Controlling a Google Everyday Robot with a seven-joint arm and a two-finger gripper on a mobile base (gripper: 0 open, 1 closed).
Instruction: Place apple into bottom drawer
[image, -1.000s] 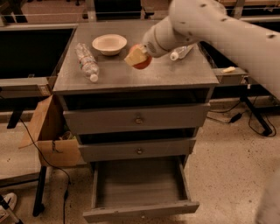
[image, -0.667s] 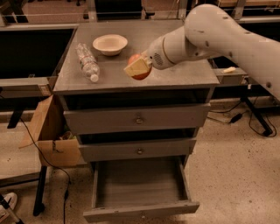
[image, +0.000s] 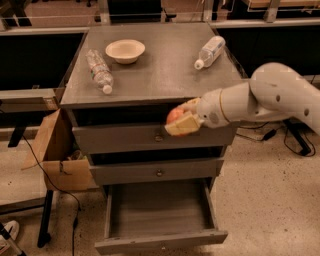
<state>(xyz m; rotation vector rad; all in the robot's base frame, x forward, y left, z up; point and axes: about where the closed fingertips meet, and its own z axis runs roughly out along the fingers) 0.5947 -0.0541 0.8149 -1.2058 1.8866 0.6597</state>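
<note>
My gripper (image: 181, 120) is shut on the apple (image: 174, 115), a small red-orange fruit held between tan fingers (image: 184, 125). It hangs in front of the cabinet's top drawer, past the front edge of the cabinet top and above the bottom drawer (image: 160, 212). The bottom drawer is pulled out wide and shows an empty grey tray. My white arm reaches in from the right.
On the cabinet top (image: 160, 70) stand a cream bowl (image: 125, 50), a clear bottle on its side at the left (image: 99, 70) and another at the right (image: 210, 51). A cardboard box (image: 57, 150) stands left of the cabinet. Cables lie on the floor at the right.
My gripper has carried the apple from above the cabinet top forward and down, past the front edge, to the level of the top drawer.
</note>
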